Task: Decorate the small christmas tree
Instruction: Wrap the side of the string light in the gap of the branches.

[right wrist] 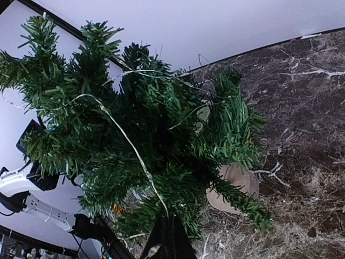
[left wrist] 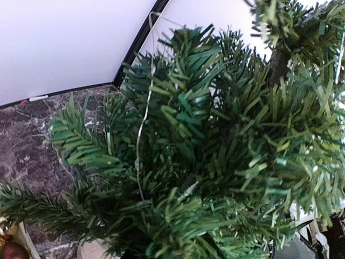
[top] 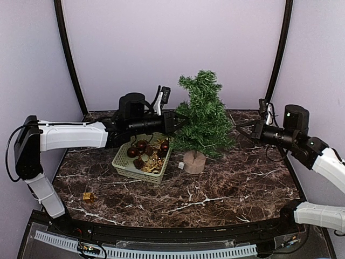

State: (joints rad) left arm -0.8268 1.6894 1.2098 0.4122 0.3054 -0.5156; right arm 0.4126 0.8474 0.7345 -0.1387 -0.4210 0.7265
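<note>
The small christmas tree (top: 202, 113) stands mid-table on its round wooden base (top: 194, 162). A thin silvery wire (right wrist: 125, 135) is draped through its branches and also shows in the left wrist view as the wire (left wrist: 139, 135). My right gripper (top: 241, 125) hangs just right of the tree. In its wrist view the right gripper (right wrist: 168, 218) is shut, and the wire runs into its tips. My left gripper (top: 180, 123) is pushed into the tree's left side, above the basket. Green needles (left wrist: 215, 162) fill the left wrist view and hide its fingers.
A pale green basket (top: 125, 164) of dark red balls (top: 133, 152) and gold ornaments sits left of the tree's base. A small white tag (top: 181, 165) lies by the base. A little gold piece (top: 88, 197) rests on the marble near the front left.
</note>
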